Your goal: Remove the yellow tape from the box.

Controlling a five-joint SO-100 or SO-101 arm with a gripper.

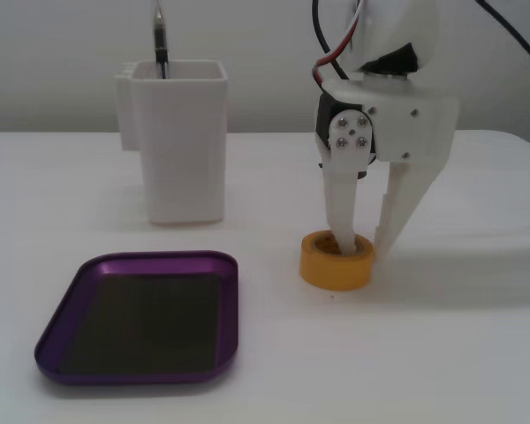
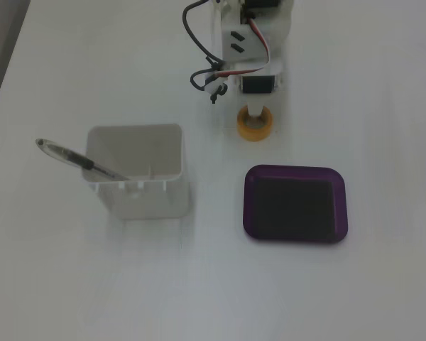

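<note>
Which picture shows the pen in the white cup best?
The fixed view from above shows the pen best: its whole length leans across the white cup. The low fixed view shows only its tip above the rim.

Yellow tape [image 1: 337, 261] lies flat on the table beside the empty purple box [image 1: 141, 318].

White pincer [image 1: 364, 246], red/blk cables

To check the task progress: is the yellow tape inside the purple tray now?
No, the yellow tape lies on the white table beside the empty purple tray.
</note>
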